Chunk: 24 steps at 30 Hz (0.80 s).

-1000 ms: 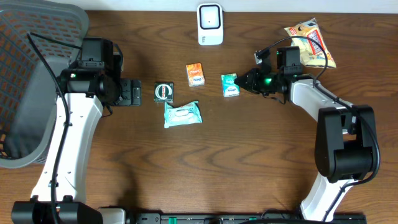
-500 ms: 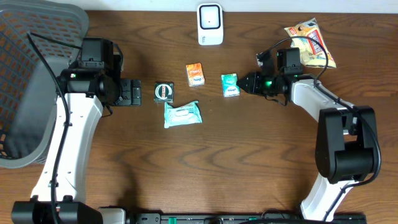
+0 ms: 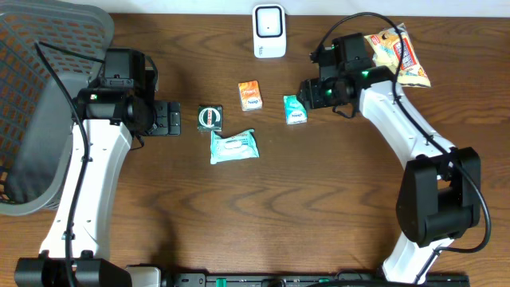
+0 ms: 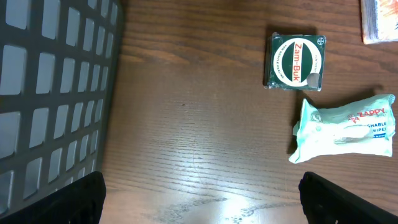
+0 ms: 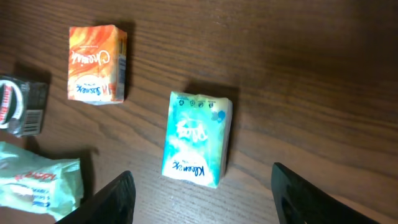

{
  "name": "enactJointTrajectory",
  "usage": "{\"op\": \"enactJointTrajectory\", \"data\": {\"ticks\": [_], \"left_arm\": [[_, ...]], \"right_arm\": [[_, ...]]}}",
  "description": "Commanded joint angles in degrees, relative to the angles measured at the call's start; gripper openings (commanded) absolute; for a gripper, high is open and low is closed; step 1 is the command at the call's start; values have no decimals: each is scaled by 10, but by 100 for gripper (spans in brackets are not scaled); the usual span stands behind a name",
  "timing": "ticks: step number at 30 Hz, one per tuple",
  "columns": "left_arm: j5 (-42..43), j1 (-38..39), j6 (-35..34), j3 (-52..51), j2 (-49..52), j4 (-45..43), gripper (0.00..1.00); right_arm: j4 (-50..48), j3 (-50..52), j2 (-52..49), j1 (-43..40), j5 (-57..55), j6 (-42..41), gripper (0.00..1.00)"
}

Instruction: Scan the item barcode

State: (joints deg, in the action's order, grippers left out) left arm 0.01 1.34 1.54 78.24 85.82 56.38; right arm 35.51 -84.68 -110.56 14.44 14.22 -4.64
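At nine o'clock on the table stands a grey mesh basket (image 3: 32,80). Just to its three o'clock the left gripper (image 3: 169,119) hangs with its jaws spread wide, holding nothing. Ahead of it lies a dark green tin (image 4: 295,61) labelled "Zam-Buk". At the tin's five o'clock is a pale green wipes pack (image 4: 345,127) marked "Zappy" in red. Next comes an orange box (image 5: 96,63) whose script I cannot read. The teal tissue pack (image 5: 196,140), seemingly "Kleenex", lies flat at the box's four o'clock. A white scanner (image 3: 269,30) sits at twelve o'clock. The right gripper (image 5: 202,196) hovers beside the tissue pack, jaws apart, gripping nothing. A yellow snack bag (image 3: 398,52) lies at two o'clock.
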Motion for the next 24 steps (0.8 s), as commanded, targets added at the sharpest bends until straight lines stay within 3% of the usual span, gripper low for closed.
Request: {"op": "enactJointTrajectory", "data": {"ticks": [1, 3, 9, 17, 24], "left_arm": [[-5, 0, 4, -4, 3, 1, 98], [-5, 0, 4, -4, 3, 1, 98], [-5, 0, 4, -4, 3, 1, 98], [-5, 0, 4, -4, 3, 1, 98], [-5, 0, 4, -4, 3, 1, 98]], "right_arm": [[-12, -6, -4, 7, -36, 15, 67], [-19, -6, -11, 10, -36, 15, 72], [-20, -6, -14, 14, -26, 15, 99], [-24, -6, -21, 14, -29, 22, 98], [-56, -6, -70, 12, -33, 22, 85]]}}
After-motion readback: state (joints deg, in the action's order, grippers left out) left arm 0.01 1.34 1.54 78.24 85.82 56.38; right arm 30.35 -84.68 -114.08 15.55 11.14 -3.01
